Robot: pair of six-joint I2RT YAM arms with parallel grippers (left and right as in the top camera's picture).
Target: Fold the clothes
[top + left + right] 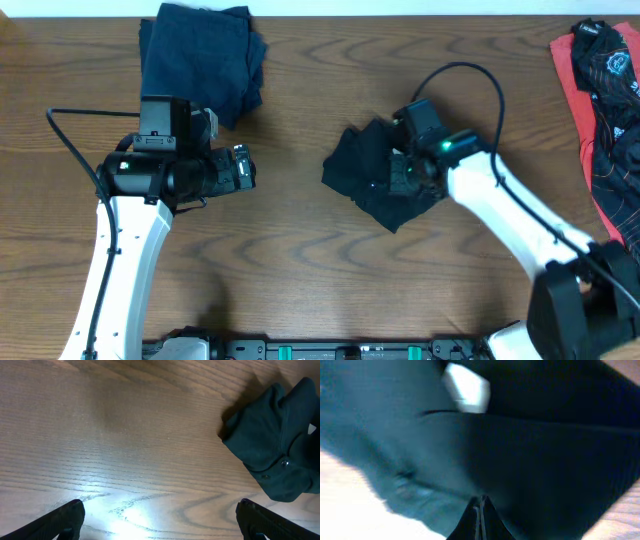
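Overhead and wrist views. 3 garments lay on the wooden desk [300, 270]. A crumpled black shirt [375, 175] sat near the middle. The right fingers [481, 519] were pressed together with their tips over its dark fabric; whether a fold was caught between them could not be told. The left fingers [59, 521] stood spread wide over the wood, apart from that shirt and to its left. A folded dark navy shirt [200, 60] lay at the far left, and a coral-red and black shirt [600, 110] lay at the right edge.
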